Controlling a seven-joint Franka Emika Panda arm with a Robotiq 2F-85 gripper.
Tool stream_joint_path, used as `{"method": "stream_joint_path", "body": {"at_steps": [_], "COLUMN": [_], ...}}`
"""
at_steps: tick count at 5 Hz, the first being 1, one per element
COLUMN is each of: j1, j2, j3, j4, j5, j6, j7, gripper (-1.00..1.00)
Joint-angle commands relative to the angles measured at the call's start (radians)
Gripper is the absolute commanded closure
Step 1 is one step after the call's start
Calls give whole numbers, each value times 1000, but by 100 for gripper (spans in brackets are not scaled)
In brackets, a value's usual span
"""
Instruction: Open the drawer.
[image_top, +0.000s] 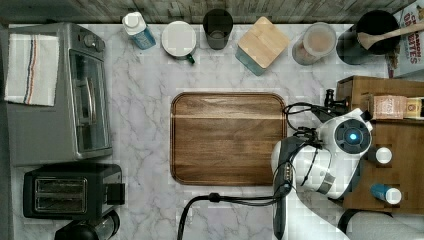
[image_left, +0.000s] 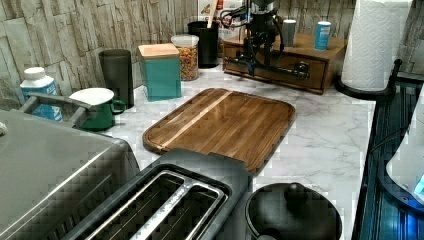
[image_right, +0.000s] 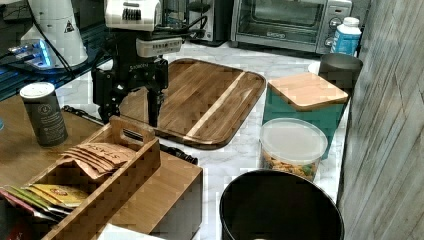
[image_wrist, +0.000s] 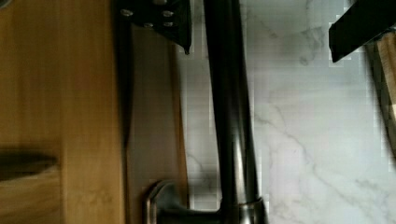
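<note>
At the worktop's (image_top: 140, 120) edge on the top view's right | we see the tool (image_right: 131, 114) spread astride the drawer's (image_left: 272, 70) black bar handle (image_wrist: 231, 116) | drawer barely ajar.

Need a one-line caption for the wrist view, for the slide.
Open fingers straddle the black bar handle of the wooden drawer, over the marble counter.

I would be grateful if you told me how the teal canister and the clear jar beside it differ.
The teal canister is square and opaque, while the clear jar is round and shows its mixed, colourful contents. The canister has a flat wooden lid; the jar has a translucent plastic one. In the left view the canister looks wider. Both stand upright and closed near the back wall.
</note>
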Motion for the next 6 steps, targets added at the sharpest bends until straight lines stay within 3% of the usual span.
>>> {"method": "stream_joint_path", "body": {"at_steps": [1,3,4,5,6], "j1": [-38,-70,-45,11,33], "j2": [10,53,57,8,-49], "j3": [31,59,52,27,66], "j4": [-11,11,-1,-5,-4], "j5": [51,114,150,112,148], "j6": [108,115,132,48,-48], "j7": [-104,-191,-186,-124,-149], "gripper": [-100,-100,-100,-100,-100]}}
